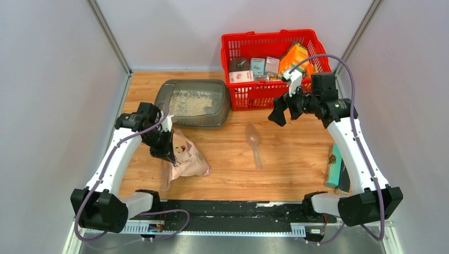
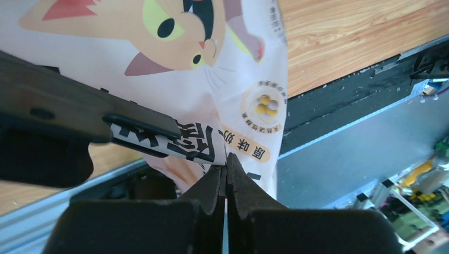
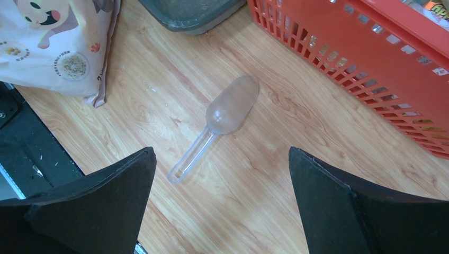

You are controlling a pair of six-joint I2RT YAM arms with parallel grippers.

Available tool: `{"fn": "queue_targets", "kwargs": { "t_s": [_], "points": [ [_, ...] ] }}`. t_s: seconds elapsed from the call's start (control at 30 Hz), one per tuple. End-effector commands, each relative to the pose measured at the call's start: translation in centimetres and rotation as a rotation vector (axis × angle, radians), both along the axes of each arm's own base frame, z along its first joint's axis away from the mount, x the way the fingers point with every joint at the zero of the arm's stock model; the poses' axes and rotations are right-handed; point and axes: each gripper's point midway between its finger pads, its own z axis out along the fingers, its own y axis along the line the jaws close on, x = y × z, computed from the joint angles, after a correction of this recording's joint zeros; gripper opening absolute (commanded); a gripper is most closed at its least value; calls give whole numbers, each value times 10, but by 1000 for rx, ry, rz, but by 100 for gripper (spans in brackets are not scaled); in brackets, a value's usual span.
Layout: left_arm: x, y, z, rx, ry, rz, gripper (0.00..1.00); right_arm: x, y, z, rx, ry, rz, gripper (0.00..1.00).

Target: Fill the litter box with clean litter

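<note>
The dark grey litter box sits at the back left with a patch of pale clean litter inside; its corner also shows in the right wrist view as the litter box. The pinkish litter bag lies on the wood in front of it. My left gripper is at the bag's upper left; in the left wrist view the left gripper is shut, its tips pinching the edge of the bag. My right gripper hangs open above the table, the right gripper holding nothing.
A translucent scoop lies on the table's middle, and the same scoop lies below the open right fingers. A red mesh basket with several packets stands at the back right. A teal box lies by the right arm.
</note>
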Motion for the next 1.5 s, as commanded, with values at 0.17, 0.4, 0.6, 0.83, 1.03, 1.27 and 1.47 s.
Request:
{"fn": "queue_targets", "kwargs": {
  "t_s": [0.17, 0.4, 0.6, 0.83, 1.03, 1.27, 1.47],
  "points": [
    [-14, -30, 71, -233, -190, -233, 0, 6, 12, 14, 20, -50, 56, 100],
    [-7, -46, 103, -325, -350, -359, 0, 5, 16, 20, 17, -74, 81, 100],
    [-31, -55, 111, -327, -345, -694, 0, -5, 28, 23, 14, -89, 170, 100],
    [-31, -55, 92, -183, -420, -1045, 0, -14, 40, 31, 8, -128, 247, 100],
    [21, -35, 86, 110, -472, -771, 47, -27, 47, 26, -25, -140, 300, 100],
    [39, 30, 87, 413, -437, -381, 74, -31, 42, 18, -45, -142, 288, 100],
    [34, 65, 87, 420, -284, -214, 85, -32, 43, 15, -42, -132, 294, 100]
  ]
}}
